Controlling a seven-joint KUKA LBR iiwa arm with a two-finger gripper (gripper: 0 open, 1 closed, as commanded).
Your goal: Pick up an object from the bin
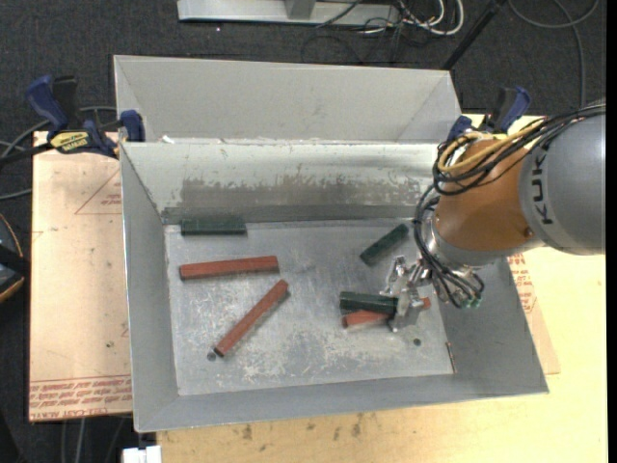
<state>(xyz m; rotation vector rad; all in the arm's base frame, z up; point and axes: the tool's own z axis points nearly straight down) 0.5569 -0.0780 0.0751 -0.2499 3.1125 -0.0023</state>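
Gripper (399,302) hanging low at right end of dark green bar (366,304), right-front part of bin (147,355); cannot tell whether open or closed. Short red block (362,320) lying just beside bar. Tilted green block (384,244) lying behind; two red sticks (228,269) lying well left.

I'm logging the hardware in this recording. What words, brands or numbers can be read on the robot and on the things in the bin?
"KUK": dark letters running sideways along the grey arm link; the rest of the word cannot be read.
Red-brown bars: no text visible.
Dark green bars: no text visible.
Bin: no text visible on its walls or floor.
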